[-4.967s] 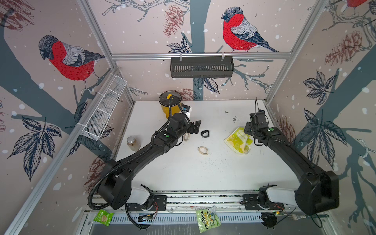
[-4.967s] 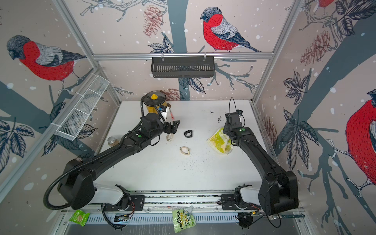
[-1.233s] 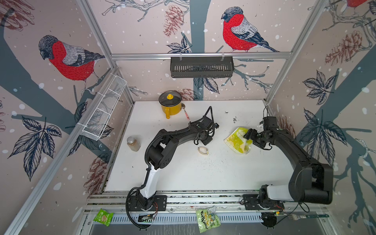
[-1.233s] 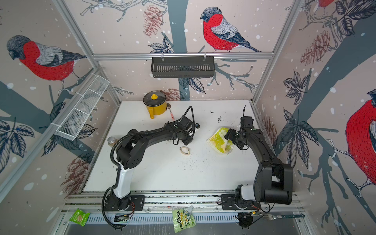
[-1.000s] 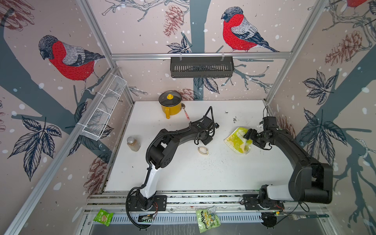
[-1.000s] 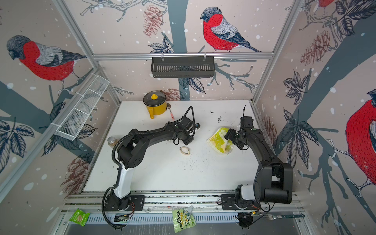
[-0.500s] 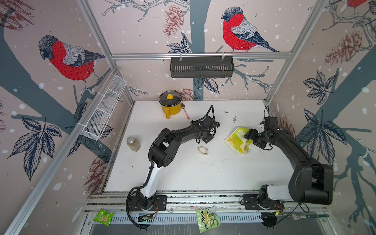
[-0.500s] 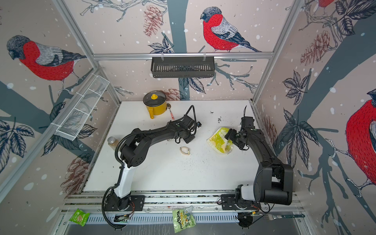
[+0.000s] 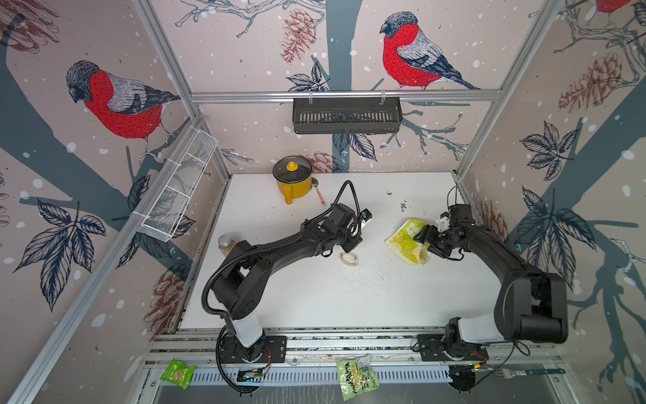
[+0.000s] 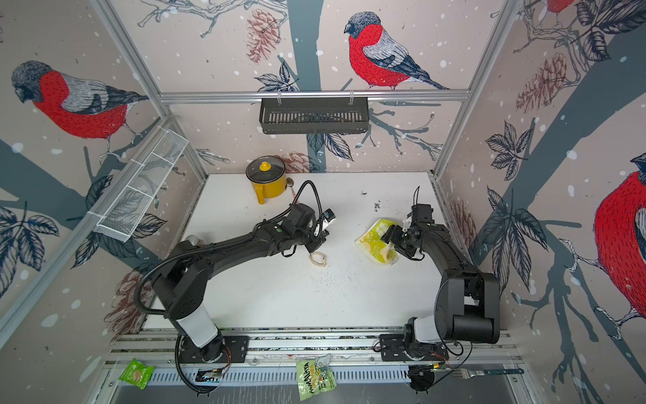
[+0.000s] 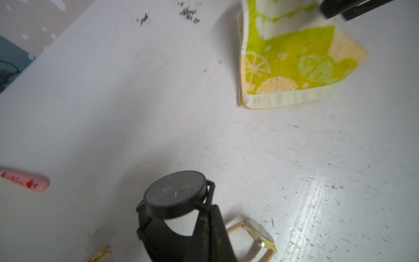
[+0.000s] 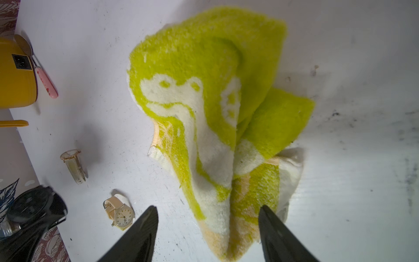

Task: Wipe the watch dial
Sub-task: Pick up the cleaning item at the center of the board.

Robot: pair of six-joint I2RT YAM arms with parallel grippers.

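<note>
Within the closed left tool (image 9: 350,243), the black watch (image 11: 179,205) is clamped by its strap (image 11: 143,223), with the dial (image 11: 174,189) just ahead. Right tool (image 12: 207,208), jaws apart, straddles the near edge of the towel (image 12: 204,102). Towel: soft, limp; probably best pinched at a fold. Watch: light, glass likely scratch-prone.
</note>
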